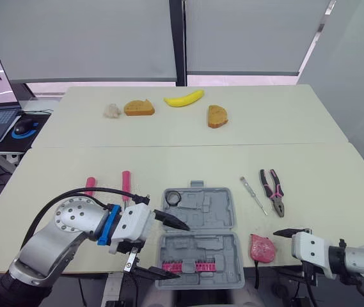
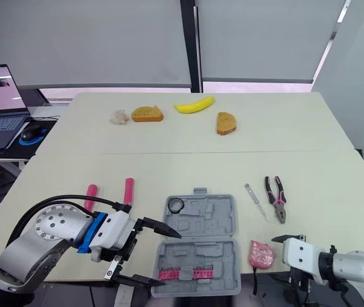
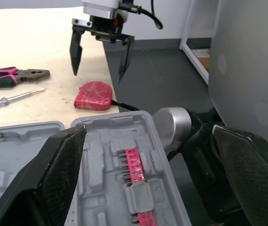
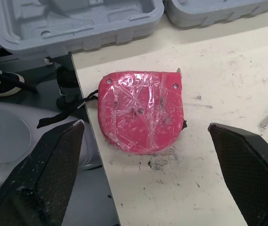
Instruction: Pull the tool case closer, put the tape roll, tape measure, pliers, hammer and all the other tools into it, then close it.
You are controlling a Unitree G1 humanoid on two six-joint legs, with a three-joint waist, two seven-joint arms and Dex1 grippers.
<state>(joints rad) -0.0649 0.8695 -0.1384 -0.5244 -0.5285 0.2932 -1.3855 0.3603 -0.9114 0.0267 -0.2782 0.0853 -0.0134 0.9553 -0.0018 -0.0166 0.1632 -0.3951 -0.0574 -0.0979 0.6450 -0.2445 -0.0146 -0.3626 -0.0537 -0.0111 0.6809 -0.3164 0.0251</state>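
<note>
Left eye view has the grey tool case (image 1: 201, 240) lying open at the table's near edge. A black tape roll (image 1: 173, 197) sits in its far half and a pink bit strip (image 1: 183, 265) in its near half. My left gripper (image 1: 178, 249) is spread wide at the case's 9 o'clock side and holds nothing; whether a finger touches the case I cannot tell. My right gripper (image 3: 97, 75) is spread too and empty, poised just to the right of the pink tape measure (image 4: 141, 110). That lies at the case's 3 o'clock, right at the table edge, just ahead of my fingertips and not gripped. Pliers (image 1: 273, 192) and a slim screwdriver (image 1: 253, 195) lie side by side at the case's 2 o'clock. Two pink-handled tools (image 1: 126, 185) lie at its 10 o'clock.
</note>
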